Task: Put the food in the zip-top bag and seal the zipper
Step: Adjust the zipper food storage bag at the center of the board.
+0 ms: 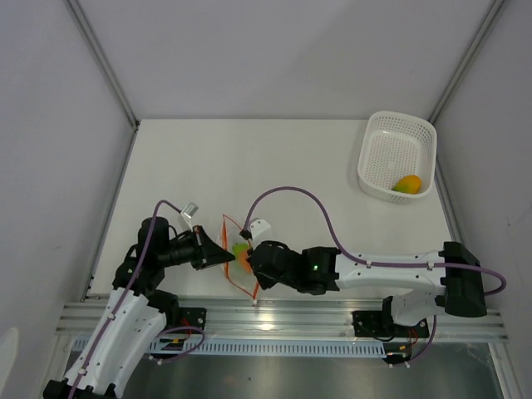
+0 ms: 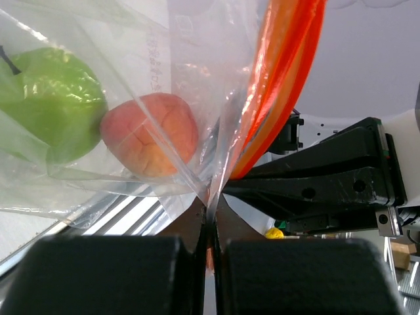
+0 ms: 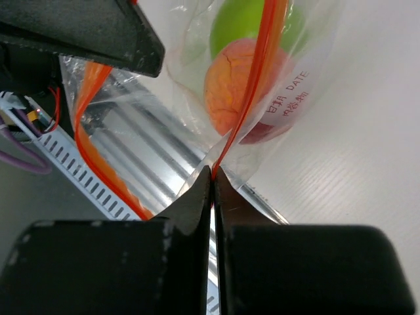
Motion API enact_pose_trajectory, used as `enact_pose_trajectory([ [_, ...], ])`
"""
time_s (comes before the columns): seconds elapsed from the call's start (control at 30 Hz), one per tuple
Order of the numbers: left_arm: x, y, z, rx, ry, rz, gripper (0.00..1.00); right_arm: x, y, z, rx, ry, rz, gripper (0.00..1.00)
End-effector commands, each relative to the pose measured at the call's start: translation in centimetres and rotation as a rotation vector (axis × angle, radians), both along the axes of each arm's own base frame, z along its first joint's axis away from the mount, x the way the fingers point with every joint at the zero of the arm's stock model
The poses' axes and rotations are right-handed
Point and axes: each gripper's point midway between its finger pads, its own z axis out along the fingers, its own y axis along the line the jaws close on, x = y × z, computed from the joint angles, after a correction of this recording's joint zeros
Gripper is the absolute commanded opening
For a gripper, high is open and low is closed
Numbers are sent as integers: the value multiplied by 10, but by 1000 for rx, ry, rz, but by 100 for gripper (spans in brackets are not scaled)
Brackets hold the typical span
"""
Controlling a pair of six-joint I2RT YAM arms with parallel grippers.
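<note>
The clear zip-top bag (image 1: 235, 249) hangs between my two grippers near the table's front edge. The lime-green ball (image 2: 49, 102) and the red-orange piece (image 2: 152, 134) lie inside it; both also show in the right wrist view, green (image 3: 246, 23) and red-orange (image 3: 236, 85). The yellow-orange piece (image 1: 406, 184) lies in the white basket. My left gripper (image 2: 212, 213) is shut on the bag's plastic edge beside the red-orange zipper (image 2: 285, 72). My right gripper (image 3: 212, 177) is shut on the zipper strip (image 3: 259, 72).
The white perforated basket (image 1: 374, 141) stands at the back right of the table. Aluminium rails (image 1: 283, 320) run along the near edge under the bag. A small silver clip (image 1: 190, 208) is fixed to my left arm.
</note>
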Motion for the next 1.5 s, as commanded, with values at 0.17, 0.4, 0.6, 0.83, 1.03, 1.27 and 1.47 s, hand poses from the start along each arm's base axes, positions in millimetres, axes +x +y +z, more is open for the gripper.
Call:
enact_pose_trajectory([
  [0.17,-11,0,75,-42,-131,-21,1,26,-12,113,107,-237,-72,0],
  [0.4,-6,3,63,-14,-125,8,1,24,-18,99,167,-175,-77,0],
  [0.6,-4,-1,1,-12,15,-8,1,15,-21,50,114,-75,-85,0],
  [0.83,-1,-2,22,-27,-36,-1,0,19,-24,48,84,-90,-87,1],
  [1.03,-1,-2,34,-27,-54,-6,1,34,-25,74,102,-127,-93,34],
  [1.27,-3,-1,55,-51,-104,12,1,52,-38,107,144,-154,-110,64],
  [1.47,0,-1,43,-39,-80,9,1,100,-93,150,150,-270,-229,74],
])
